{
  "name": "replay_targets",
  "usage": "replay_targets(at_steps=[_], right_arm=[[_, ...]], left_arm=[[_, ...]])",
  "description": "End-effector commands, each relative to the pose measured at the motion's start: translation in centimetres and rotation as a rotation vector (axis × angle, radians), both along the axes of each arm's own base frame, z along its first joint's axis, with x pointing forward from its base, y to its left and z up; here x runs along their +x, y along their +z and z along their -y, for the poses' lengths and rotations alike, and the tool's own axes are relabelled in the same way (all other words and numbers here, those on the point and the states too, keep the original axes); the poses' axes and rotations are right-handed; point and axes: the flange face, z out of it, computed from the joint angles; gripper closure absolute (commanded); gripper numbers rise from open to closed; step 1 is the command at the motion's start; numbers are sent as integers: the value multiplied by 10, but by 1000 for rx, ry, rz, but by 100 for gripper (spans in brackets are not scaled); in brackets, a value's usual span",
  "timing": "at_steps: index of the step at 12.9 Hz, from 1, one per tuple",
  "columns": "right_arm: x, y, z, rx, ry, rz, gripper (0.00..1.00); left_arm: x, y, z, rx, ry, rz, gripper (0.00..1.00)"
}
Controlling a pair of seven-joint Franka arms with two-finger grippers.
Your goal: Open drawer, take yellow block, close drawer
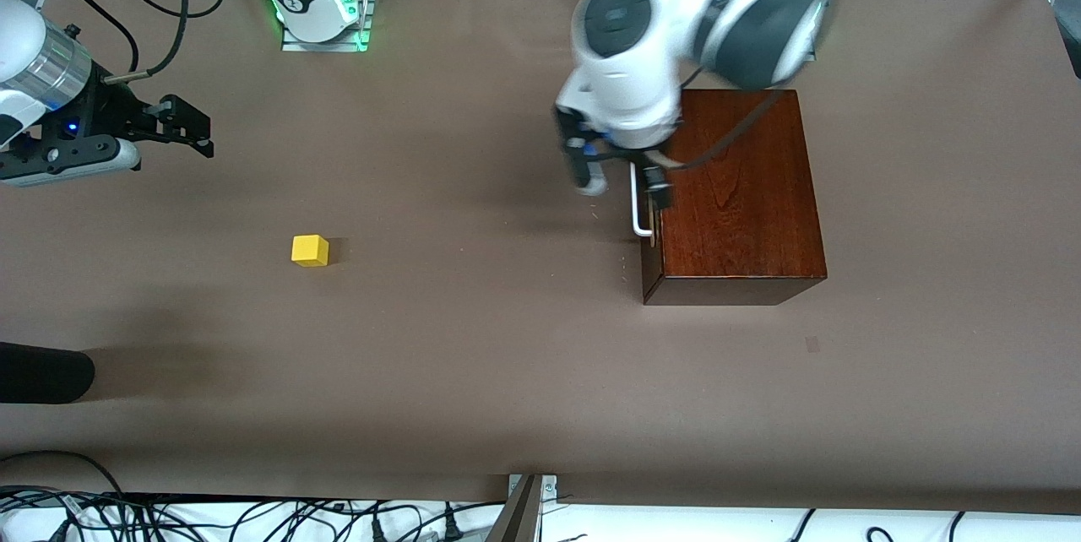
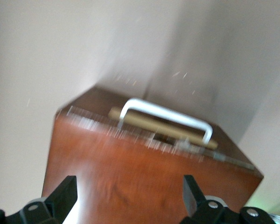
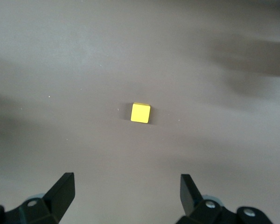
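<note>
Already the yellow block (image 1: 310, 250) sits out on the bare brown table (image 1: 473, 373), well apart from the wooden box (image 1: 735, 196) and toward the right arm's end, so the taking seems done. The drawer (image 2: 163, 125) appears almost shut: in the left wrist view only a thin strip of pale wood shows under its white U-shaped handle (image 1: 638, 204), and in the front view the handle lies just beside the box's front edge. Judged from that, closing is at or near its finish, and little else is left.

The left gripper (image 1: 623, 179) is moving in the air well above the box and handle, fingers spread wide and gripping nothing. The right gripper (image 1: 190, 127) waits in the air over the table near its own end, with the block below its wrist camera, fingers likewise wide apart and empty.
</note>
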Motion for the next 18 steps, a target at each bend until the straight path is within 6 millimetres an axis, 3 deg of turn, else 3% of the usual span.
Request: replay_targets(at_steps=[1, 3, 4, 5, 6, 8, 9, 11, 12, 14, 18], right_arm=[[2, 6, 0, 3, 5, -6, 0], [2, 7, -2, -2, 4, -1, 0], [4, 7, 2, 0, -7, 5, 0], [4, 8, 4, 0, -14, 11, 0], [5, 7, 3, 3, -16, 9, 0], [6, 3, 2, -2, -11, 5, 0], [6, 3, 3, -5, -11, 6, 0], [8, 1, 6, -6, -17, 1, 0], [10, -2, 11, -7, -26, -2, 0], [10, -2, 13, -7, -30, -2, 0], [10, -2, 12, -6, -30, -3, 0]], left_arm=[[29, 27, -100, 7, 227, -14, 0], [50, 40, -169, 33, 360, 26, 0], [61, 55, -221, 13, 439, 57, 0], [55, 87, -247, -42, 497, 122, 0], [52, 92, -262, -81, 523, 148, 0], [36, 113, -283, -123, 636, 229, 0], [20, 123, -295, -136, 777, 251, 0], [-23, 127, -312, -150, 1095, 257, 0], [-34, 127, -316, -142, 1185, 264, 0], [-40, 102, -333, -103, 1231, 222, 0], [-38, 100, -342, -184, 1276, 157, 0]])
